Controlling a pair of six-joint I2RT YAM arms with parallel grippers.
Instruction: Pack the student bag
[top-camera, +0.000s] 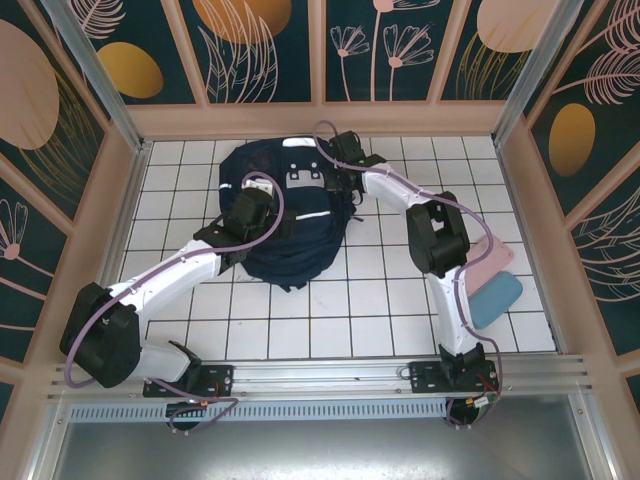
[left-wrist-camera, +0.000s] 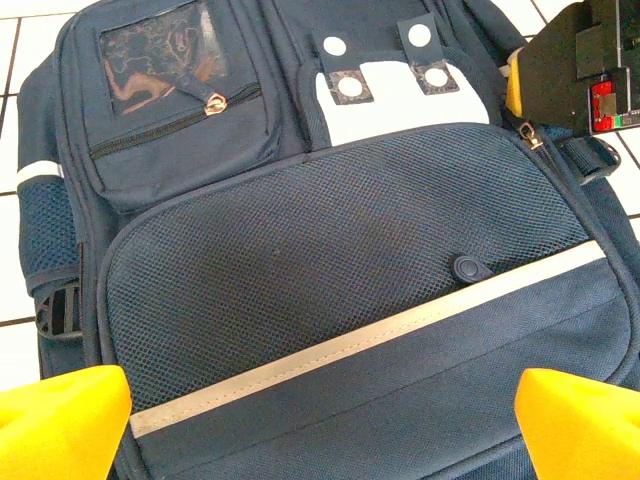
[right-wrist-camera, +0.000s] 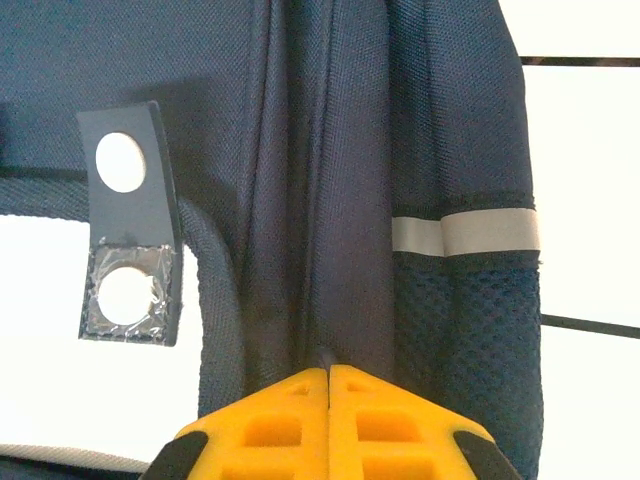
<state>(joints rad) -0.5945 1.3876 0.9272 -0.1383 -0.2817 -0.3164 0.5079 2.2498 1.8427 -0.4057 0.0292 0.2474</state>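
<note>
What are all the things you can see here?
Backpack: one, dark navy with pale stripes, middle of the table, toward the back.
Pink case: one, pink, flat on the table's right side, beside the right arm.
Blue case: one, blue, just in front of the pink case.
Table: one, white tiles.
Arms: two, white and black, reaching to the backpack.
Left pincer: one, yellow tips, open over the backpack.
Right pincer: one, yellow tips, shut at a backpack fold.

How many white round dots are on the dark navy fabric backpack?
4, on the backpack: two on one dark tab, two on the tab beside it. Others may be hidden.
</note>
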